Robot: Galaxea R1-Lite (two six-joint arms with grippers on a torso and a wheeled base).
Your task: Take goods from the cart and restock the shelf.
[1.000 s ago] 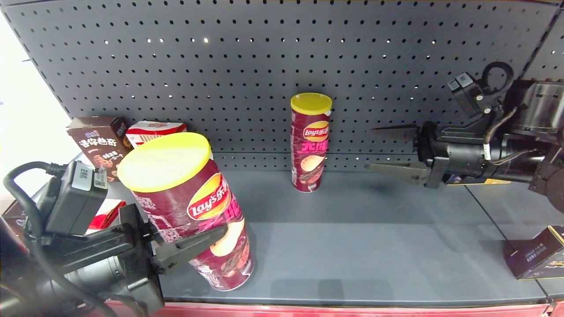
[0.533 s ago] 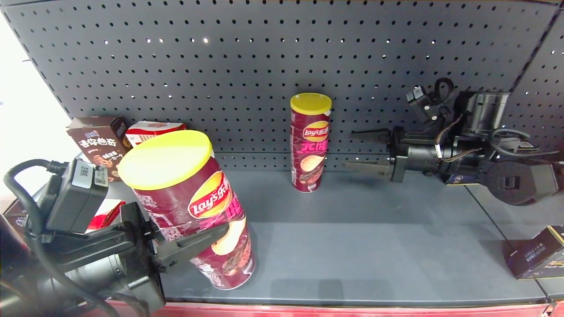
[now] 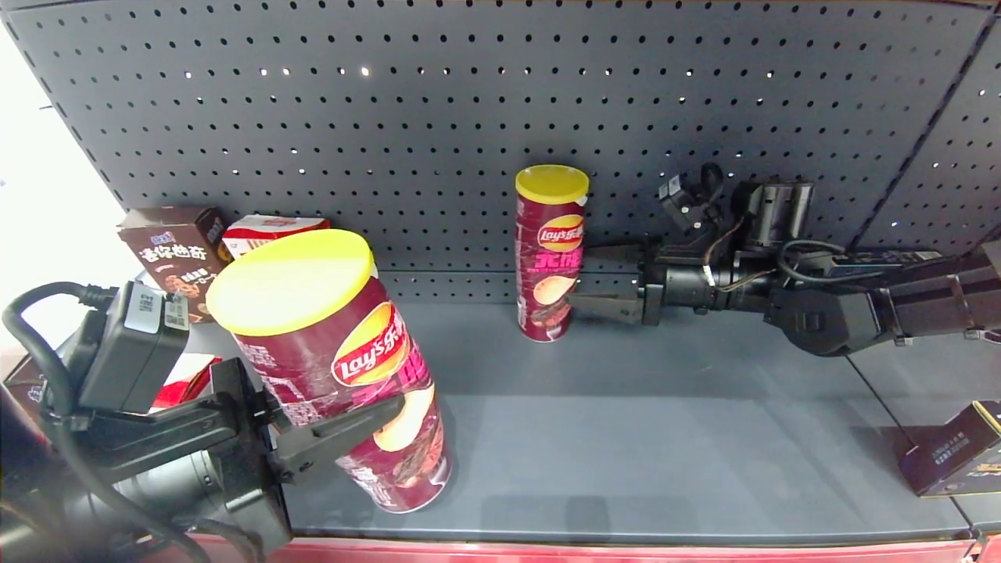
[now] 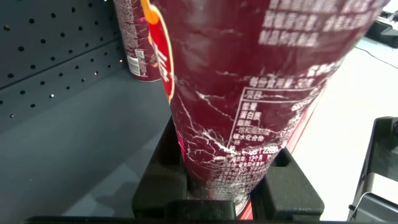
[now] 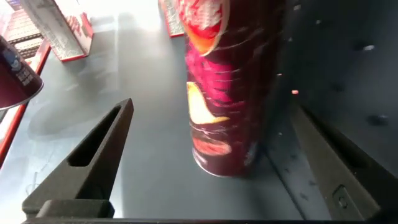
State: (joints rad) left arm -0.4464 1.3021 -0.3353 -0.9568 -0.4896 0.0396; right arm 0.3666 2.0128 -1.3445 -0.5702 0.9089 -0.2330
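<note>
A maroon chips can with a yellow lid (image 3: 328, 360) leans at the front left of the grey shelf (image 3: 665, 438). My left gripper (image 3: 352, 414) is shut on its lower half, and the left wrist view shows the can (image 4: 249, 93) clamped between the jaws (image 4: 227, 186). A second, matching can (image 3: 551, 250) stands upright at the back against the pegboard. My right gripper (image 3: 598, 280) is open at that can's right side, fingertips level with its lower half. In the right wrist view the can (image 5: 227, 87) stands just ahead of the spread fingers (image 5: 93, 162).
A brown box (image 3: 176, 254) and a red-and-white box (image 3: 274, 231) stand at the back left. A dark box (image 3: 950, 450) lies at the front right. The pegboard wall (image 3: 469, 94) closes the back, and a red strip (image 3: 626, 551) marks the shelf's front edge.
My right arm has swung left along the back of the shelf, bringing its open gripper up to the standing can. The left gripper and its can have barely moved.
</note>
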